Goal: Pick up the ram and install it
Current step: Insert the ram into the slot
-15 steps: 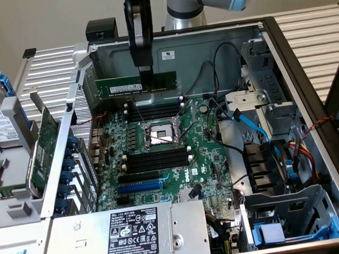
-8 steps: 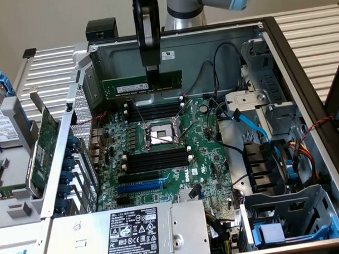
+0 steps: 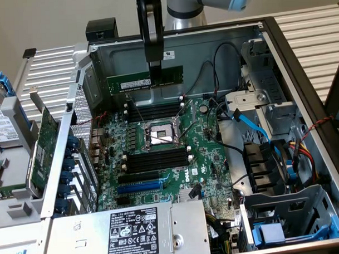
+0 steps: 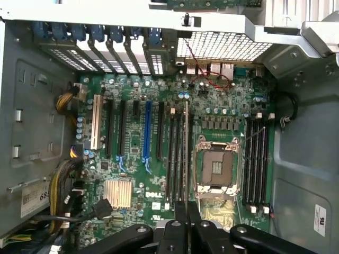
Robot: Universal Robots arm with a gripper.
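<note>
The ram (image 3: 132, 82), a thin green stick with a white label strip, hangs level above the far part of the motherboard (image 3: 207, 159) inside the open computer case. My gripper (image 3: 155, 77) comes straight down from above and is shut on the stick near its middle. In the wrist view the ram (image 4: 186, 148) shows edge-on as a thin line running out from between my gripper (image 4: 186, 211) fingers. It lies over the black memory slots (image 4: 176, 153) beside the processor socket (image 4: 217, 166). More black slots (image 3: 155, 112) with white end clips sit just below the stick in the exterior view.
A green expansion card (image 3: 47, 137) stands in a swung-out bracket on the exterior view's left. The power supply (image 3: 151, 228) fills the near edge. A blue cable (image 3: 253, 127), black fan housings (image 3: 265, 168) and drive cages line the exterior view's right.
</note>
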